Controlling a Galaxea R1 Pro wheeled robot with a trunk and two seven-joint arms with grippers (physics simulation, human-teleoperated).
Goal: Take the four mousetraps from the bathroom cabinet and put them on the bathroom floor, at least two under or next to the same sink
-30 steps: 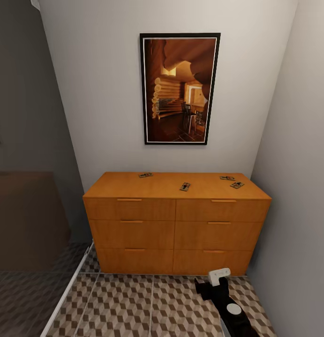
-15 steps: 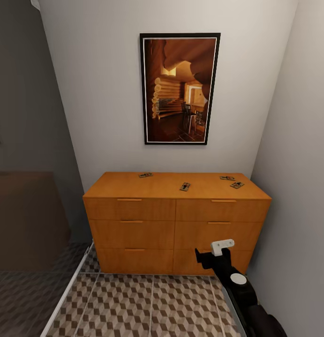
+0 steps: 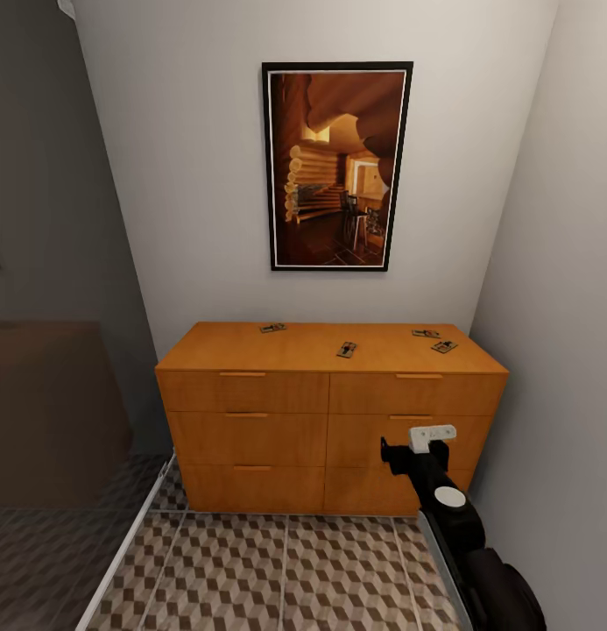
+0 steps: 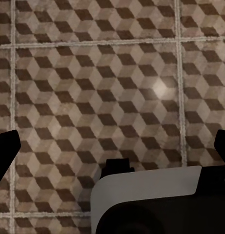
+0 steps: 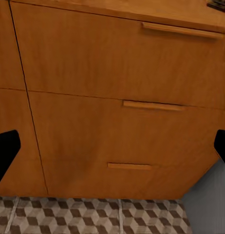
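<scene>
Several mousetraps lie on top of the orange-brown cabinet: one at the back left, one in the middle, and two close together at the right. My right arm reaches up in front of the cabinet's lower right drawers. In the right wrist view the right gripper is open and empty, facing the drawer fronts, and the dark edge of a mousetrap peeks over the cabinet top. My left gripper is open and empty above the bathroom floor. The sink is out of view.
A framed picture hangs on the wall above the cabinet. A grey wall closes in right beside the cabinet's right end. A glass partition stands at the left. Cube-patterned floor tiles stretch in front of the drawers.
My right arm has risen from near the floor to the height of the lower drawers and shifted a little to the right. The mousetraps and the view have not moved.
</scene>
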